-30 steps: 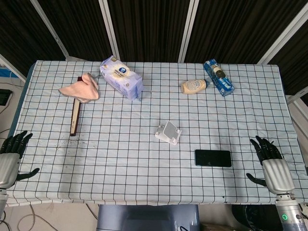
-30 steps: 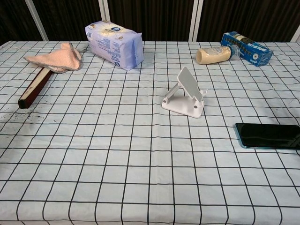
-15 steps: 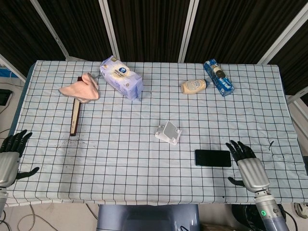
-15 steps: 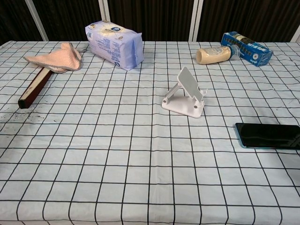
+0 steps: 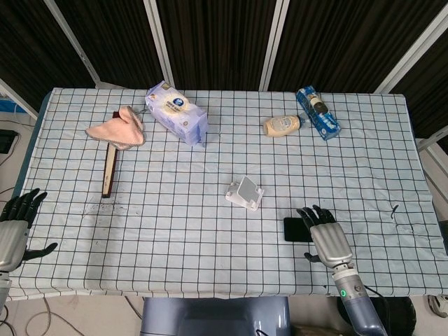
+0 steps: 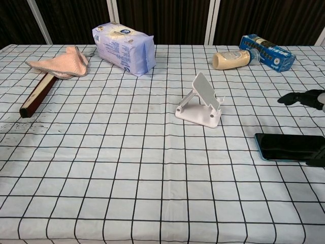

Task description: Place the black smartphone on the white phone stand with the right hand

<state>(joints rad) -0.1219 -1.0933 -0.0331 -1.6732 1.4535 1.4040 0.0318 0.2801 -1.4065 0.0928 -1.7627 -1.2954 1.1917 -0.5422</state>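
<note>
The black smartphone [image 5: 295,229] [image 6: 287,147] lies flat on the checked tablecloth, to the right of and nearer than the white phone stand [image 5: 244,193] [image 6: 201,101]. My right hand [image 5: 323,235] hovers over the phone's right part with its fingers spread, covering most of it in the head view. The chest view catches only its dark fingertips [image 6: 297,97] at the right edge, above the phone. Nothing is held in it. At the table's near left corner my left hand [image 5: 15,225] is open and empty.
At the back stand a tissue pack [image 5: 176,112], a pink cloth [image 5: 117,129] on a dark wooden stick [image 5: 109,168], a lying beige bottle [image 5: 281,125] and a blue package [image 5: 318,113]. The table edge runs close in front of both hands.
My right hand has moved left from the table's right edge to above the phone, now covering its right part. The left hand, phone and stand have not moved.
</note>
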